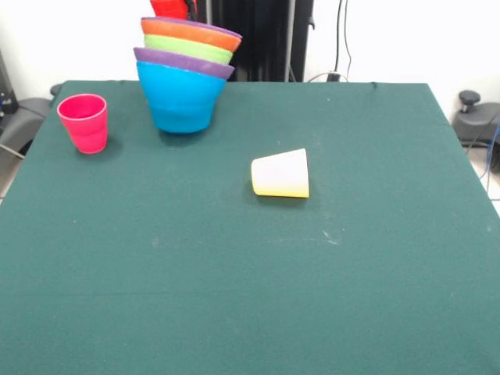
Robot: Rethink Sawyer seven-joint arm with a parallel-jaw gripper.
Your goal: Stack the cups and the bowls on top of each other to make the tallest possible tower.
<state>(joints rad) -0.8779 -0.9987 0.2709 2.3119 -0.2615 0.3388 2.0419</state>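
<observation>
Bowls stood nested as the tower (pixel 186 74), leaning right. Yellow cup (pixel 280 173) lay sideways; pink cup (pixel 83 122) stood upright. Gripper state could not be told.

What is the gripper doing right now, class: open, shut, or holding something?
Gripper: not clearly in view, so its state cannot be told. A red thing is over the tower, cut off by the picture's edge.

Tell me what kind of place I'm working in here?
Probably a lab or test room, not a home: a table under green cloth, cables down a bare white wall, and black equipment on the floor beside it.
</observation>
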